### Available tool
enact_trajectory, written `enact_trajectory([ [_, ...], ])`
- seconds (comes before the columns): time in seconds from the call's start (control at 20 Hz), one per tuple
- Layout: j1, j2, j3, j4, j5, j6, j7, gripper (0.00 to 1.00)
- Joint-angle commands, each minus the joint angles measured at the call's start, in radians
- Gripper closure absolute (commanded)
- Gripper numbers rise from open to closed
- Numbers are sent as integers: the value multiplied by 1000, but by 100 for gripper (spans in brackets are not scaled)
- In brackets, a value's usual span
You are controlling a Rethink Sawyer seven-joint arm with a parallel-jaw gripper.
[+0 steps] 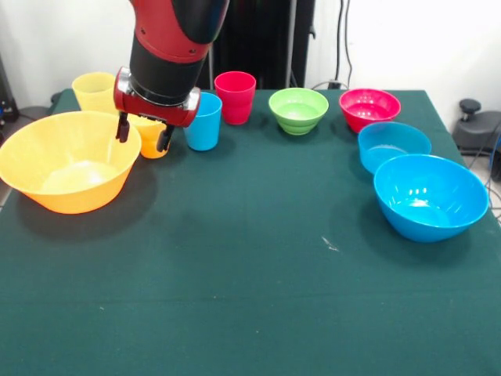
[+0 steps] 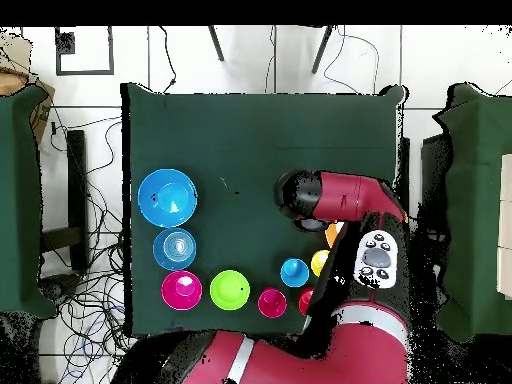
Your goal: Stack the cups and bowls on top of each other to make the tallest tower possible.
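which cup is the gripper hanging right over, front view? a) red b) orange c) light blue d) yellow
b: the gripper hangs with its fingers apart directly over the orange cup, beside the large orange bowl; the light blue cup stands just to the side of it.

Table: square top under dark green cloth (image 2: 260, 130).
Floor: white tiles (image 2: 280, 60), black cables trailing (image 2: 95, 215).
Wall: plain white (image 1: 407, 39).
Side tables: green-covered (image 2: 20, 200), at both edges.
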Motion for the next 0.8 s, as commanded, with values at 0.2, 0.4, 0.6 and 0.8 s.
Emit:
enact_trajectory([
  [0.2, 1, 70, 110, -87, -72, 126, -118, 0],
  [0.4, 0, 88, 109, -110, -77, 113, -113, 0],
  [0.6, 3, 110, 106, -125, -81, 90, -99, 0],
  [0.8, 9, 122, 103, -139, -78, 84, -90, 0],
])
